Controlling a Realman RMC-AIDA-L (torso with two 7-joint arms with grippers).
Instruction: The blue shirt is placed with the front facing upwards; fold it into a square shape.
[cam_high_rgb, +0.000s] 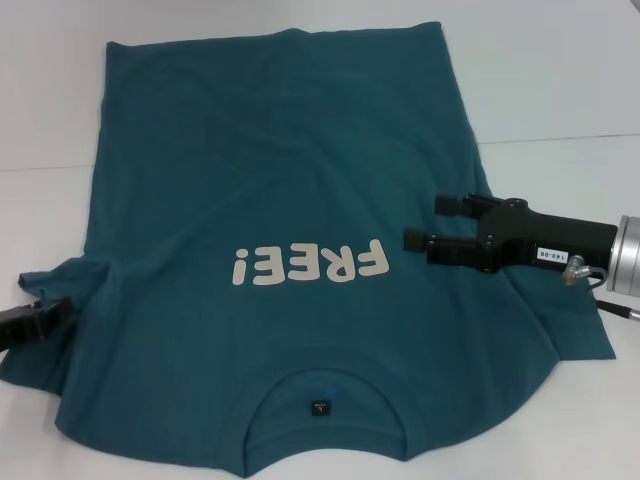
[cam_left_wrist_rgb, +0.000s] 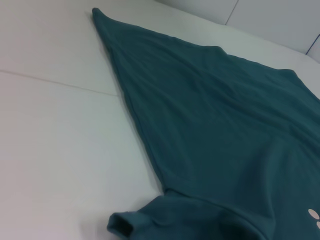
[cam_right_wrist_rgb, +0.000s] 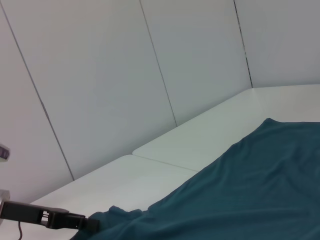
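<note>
- Where it lies face up on the white table (cam_high_rgb: 560, 80), one blue shirt (cam_high_rgb: 290, 180) shows cream lettering "FREE!" (cam_high_rgb: 308, 265), collar nearest the robot.
- One small black tag (cam_high_rgb: 319, 407) sits inside the collar; its print is unreadable.
- Right gripper (cam_high_rgb: 422, 224) reaches sideways over the shirt's right side, fingers apart, holding nothing.
- Left gripper (cam_high_rgb: 62, 312) touches the bunched left sleeve; grip unclear.

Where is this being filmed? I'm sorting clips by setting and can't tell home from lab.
Probably a lab or test cell, not a home. The blue shirt lies on a bare white table, plain white panelled walls close it in, and the right gripper carries a printed label.
</note>
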